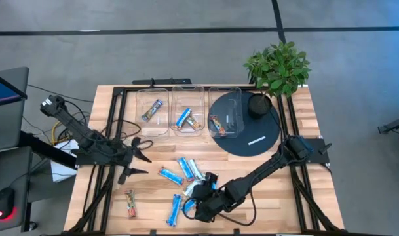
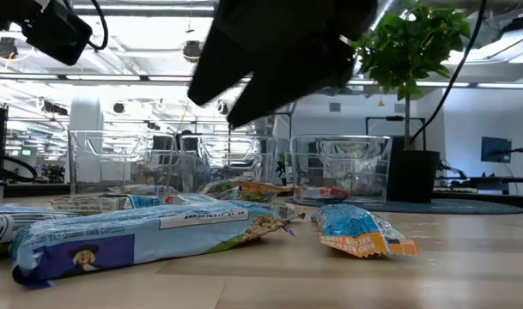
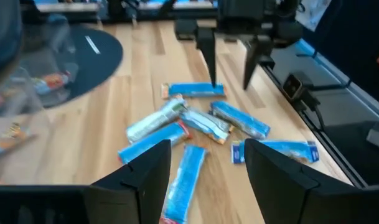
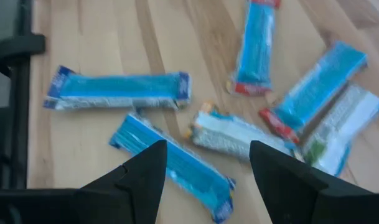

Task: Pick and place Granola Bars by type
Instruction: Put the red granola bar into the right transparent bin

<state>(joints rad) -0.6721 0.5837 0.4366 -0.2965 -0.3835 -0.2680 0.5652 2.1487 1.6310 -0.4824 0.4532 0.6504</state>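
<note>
The right gripper (image 1: 200,196) hangs over the pile of bars (image 1: 186,172) near the table's front, jaws apart and empty. The left gripper (image 1: 139,159) moves at the left, jaws apart too. The bars overlap, so it might pinch two at once.

Light wooden slatted desk (image 1: 297,196) and what lies on it

Blue-wrapped granola bars (image 1: 179,176) lie scattered near the front middle, an orange-red bar (image 1: 130,204) apart at front left; three clear rectangular plastic bins (image 1: 187,110) line the back beside a round dark mat (image 1: 251,141) carrying a potted green plant (image 1: 278,69).
</note>
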